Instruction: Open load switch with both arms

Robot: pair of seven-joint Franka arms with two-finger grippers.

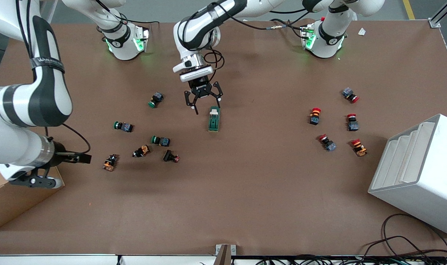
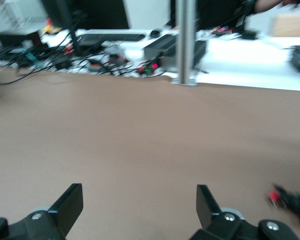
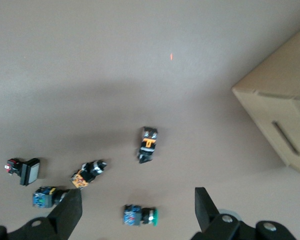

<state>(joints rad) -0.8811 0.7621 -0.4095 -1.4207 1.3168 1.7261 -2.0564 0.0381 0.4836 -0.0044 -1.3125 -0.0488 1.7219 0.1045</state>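
The left pincer [image 1: 203, 100] was moving fast, spread and well clear of the dark-green rectangular load switch [image 1: 213, 119], mid-tabletop. The right pincer [image 1: 70, 158], apparently spread, waited near a cardboard box [image 1: 10, 198]. Descent should be centred on the toggle.

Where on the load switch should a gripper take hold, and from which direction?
Likely from above, pinching the two long sides of the load switch at its dark-green body. It lies flat with its white toggle end toward the bases, and the open left gripper is well clear of it.
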